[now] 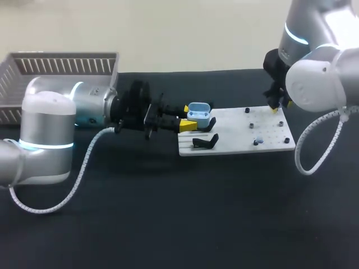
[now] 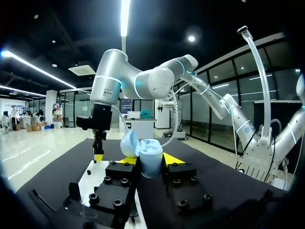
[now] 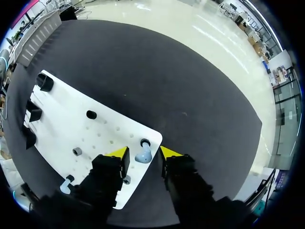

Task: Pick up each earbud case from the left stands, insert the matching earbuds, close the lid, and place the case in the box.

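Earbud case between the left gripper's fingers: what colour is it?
Light blue; the case shows best in the left wrist view.

A black cloth [image 1: 168, 218] is covering the whole table, lying flat and smooth. On it, right of the middle, a white board [image 1: 235, 147] is lying flat with its long sides running left to right. Rows of small holes are dotting its right half, and fine parallel grooves are running along its left end. A few short black pegs [image 1: 288, 140] are standing up from the right half, well apart from one another, one of them near the front right corner. From above that end, a lone black peg [image 3: 91, 114] is sitting nearer one long edge and a grey peg [image 3: 76, 151] is standing mid-board.
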Controlling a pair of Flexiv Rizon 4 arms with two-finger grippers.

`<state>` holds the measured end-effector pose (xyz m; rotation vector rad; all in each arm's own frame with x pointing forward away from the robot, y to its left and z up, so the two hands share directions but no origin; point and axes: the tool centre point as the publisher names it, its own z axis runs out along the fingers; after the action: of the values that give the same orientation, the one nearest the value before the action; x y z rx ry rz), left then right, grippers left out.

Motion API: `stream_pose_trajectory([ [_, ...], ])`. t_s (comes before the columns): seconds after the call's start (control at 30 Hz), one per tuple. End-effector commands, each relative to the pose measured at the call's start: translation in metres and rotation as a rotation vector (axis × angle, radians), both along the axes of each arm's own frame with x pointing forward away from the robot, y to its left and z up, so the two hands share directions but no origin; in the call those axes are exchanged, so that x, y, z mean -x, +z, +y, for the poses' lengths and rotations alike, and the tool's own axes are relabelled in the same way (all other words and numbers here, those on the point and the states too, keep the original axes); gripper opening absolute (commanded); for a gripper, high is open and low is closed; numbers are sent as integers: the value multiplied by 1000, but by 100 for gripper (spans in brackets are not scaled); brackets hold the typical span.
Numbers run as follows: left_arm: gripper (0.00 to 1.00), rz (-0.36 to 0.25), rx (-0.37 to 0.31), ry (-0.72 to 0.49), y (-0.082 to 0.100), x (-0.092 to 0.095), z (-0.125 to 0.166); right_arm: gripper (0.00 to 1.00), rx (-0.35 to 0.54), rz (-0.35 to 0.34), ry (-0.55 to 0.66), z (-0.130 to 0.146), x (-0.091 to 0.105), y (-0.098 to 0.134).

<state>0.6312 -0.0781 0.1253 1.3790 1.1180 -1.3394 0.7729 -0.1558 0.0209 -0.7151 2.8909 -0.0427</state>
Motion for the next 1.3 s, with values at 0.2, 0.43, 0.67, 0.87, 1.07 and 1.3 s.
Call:
stream_pose_trajectory([
  [0.2,0,-2,3,2,-1,0,0,33,2,-14,1,-1,7,4],
  [0.43,0,-2,3,2,-1,0,0,0,5,-17,-2,-2,10,6],
  [0.67,0,-2,3,2,-1,0,0,0,11,-42,12,5,22,19],
  [0.87,0,-2,3,2,-1,0,0,0,56,-95,26,19,39,49],
  [1.07,0,-2,3,2,-1,0,0,0,101,-78,-61,39,69,84],
  [1.3,0,-2,3,2,-1,0,0,0,44,28,-319,64,117,122],
])
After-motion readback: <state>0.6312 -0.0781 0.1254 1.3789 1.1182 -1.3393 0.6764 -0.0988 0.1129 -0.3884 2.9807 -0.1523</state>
